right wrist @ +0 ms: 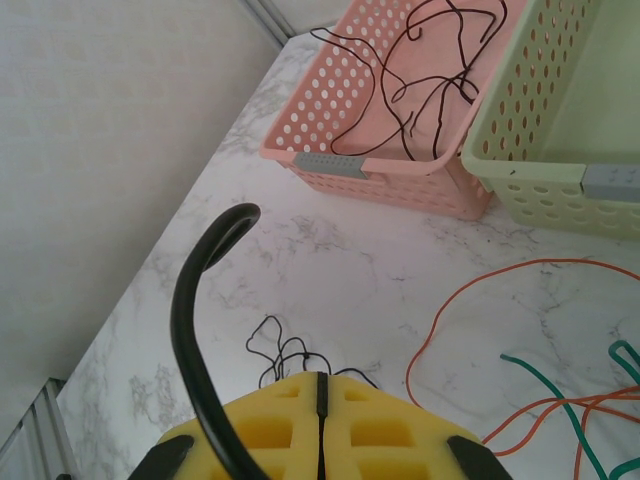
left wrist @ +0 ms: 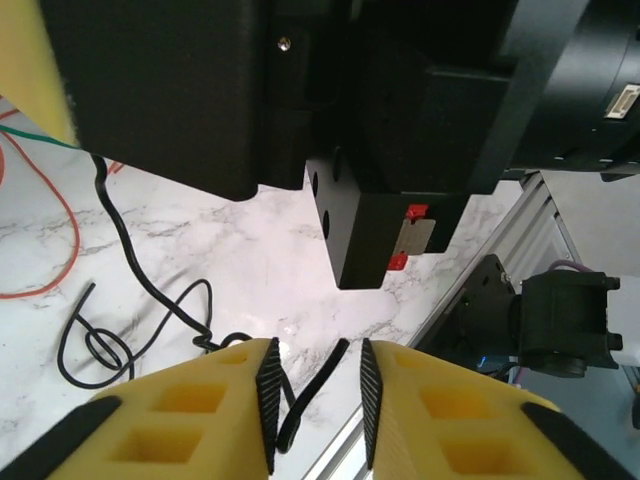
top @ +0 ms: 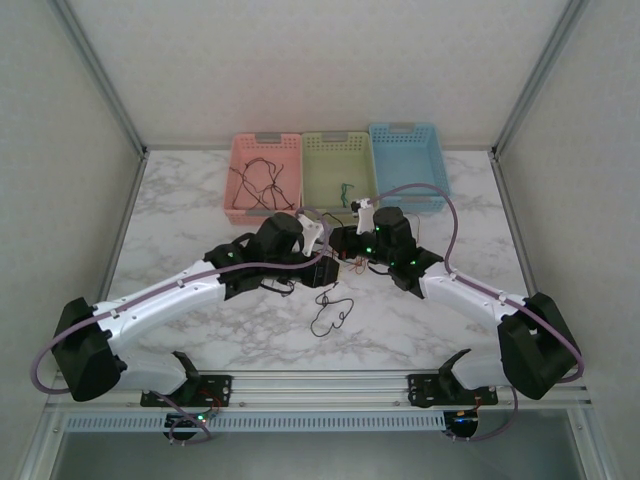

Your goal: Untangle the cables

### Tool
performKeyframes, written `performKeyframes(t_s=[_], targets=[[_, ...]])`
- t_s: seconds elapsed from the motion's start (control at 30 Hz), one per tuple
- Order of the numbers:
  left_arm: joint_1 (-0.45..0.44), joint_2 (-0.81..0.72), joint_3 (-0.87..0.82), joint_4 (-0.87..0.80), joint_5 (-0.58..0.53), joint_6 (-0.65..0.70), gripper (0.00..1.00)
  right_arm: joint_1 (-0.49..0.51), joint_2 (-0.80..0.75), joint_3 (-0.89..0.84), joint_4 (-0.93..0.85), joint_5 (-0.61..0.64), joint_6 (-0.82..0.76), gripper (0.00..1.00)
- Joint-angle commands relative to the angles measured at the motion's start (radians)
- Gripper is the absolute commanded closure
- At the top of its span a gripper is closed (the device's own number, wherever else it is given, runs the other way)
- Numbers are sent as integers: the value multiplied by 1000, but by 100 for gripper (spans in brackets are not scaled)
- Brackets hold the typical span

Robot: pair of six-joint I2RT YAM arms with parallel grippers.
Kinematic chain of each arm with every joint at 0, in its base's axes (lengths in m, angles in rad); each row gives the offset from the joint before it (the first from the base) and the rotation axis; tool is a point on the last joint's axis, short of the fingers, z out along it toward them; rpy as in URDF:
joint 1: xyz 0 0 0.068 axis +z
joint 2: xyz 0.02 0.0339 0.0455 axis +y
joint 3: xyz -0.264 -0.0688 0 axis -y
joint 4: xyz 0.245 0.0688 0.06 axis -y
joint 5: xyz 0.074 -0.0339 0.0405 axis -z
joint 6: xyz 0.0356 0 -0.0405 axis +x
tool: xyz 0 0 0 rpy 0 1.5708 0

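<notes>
- Where the bunch of thin black, green and orange wire cables [top: 340, 305] lies is the middle of the white marbled counter [top: 400, 330], just in front of both claws and well short of the baskets.
- One thin black strand [left wrist: 318, 388] runs up between the yellow padded fingers of the left claw [left wrist: 316, 365]. The pads stand apart, released, with the strand loose in the gap and not yet pinched.
- The right claw [right wrist: 320, 385] has its yellow pads clenched flat together. A black cable end [right wrist: 195, 320] arcs up beside its left finger; whether it is pinched cannot be told.
- Judged step: the left claw takes the black strand's end while the right claw anchors the rest.
- Recommended: seat the strand deep between the pads, not at the tips, before closing. Then draw it away low and slow along its own line. Stop if the black loops [left wrist: 105, 350] behind it begin to tighten.
- Risk: a thread this thin may slip from soft pads or drag its neighbours along.
- Left wrist view: gives the pad gap and the strand within it, where the top view has the arm bodies over that spot.
- Right wrist view: gives the orange cable [right wrist: 560, 263] and green cable [right wrist: 535, 373] lying loose on the counter. It also gives sorted black cables [right wrist: 440, 95] inside the pink perforated plastic basket [right wrist: 400, 185], beside the pale green perforated basket [right wrist: 540, 150].
- Top view: gives the layout, with the light blue basket [top: 408, 155] completing the row at the far edge.
</notes>
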Motion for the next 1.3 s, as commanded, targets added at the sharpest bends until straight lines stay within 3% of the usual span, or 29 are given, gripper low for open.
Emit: performKeyframes(t_s=[0.0,0.07,0.17,0.33,0.47,0.6,0.77,1.03,1.07,1.17,1.27], targets=[[-12,-7,-25,33,29,1,63,6,-1,37,-16,27,-7,100],[-12,-15,-37,33,28,-1,57,7,-1,38,-17,27,-8,100],[-13,-22,-50,40,28,-7,59,7,0,38,-20,25,-8,100],[-18,-26,-58,49,23,-12,76,6,2,41,-25,27,-8,100],[-18,-46,-53,39,-5,-12,100,7,2,40,-35,39,-24,100],[-18,-112,-35,-24,-89,7,100,-14,-5,13,-62,145,-28,100],[-12,-270,-27,-105,-172,28,100,-122,32,-49,-65,181,68,100],[14,-399,-30,-124,-223,13,100,-149,113,-40,-12,64,158,100],[22,-395,-22,-127,-238,14,100,-148,113,-30,-11,53,159,96],[60,-352,30,-146,-291,20,100,-148,94,5,-38,60,138,53],[101,-285,137,-204,-354,62,100,-149,50,20,-85,121,86,35]])
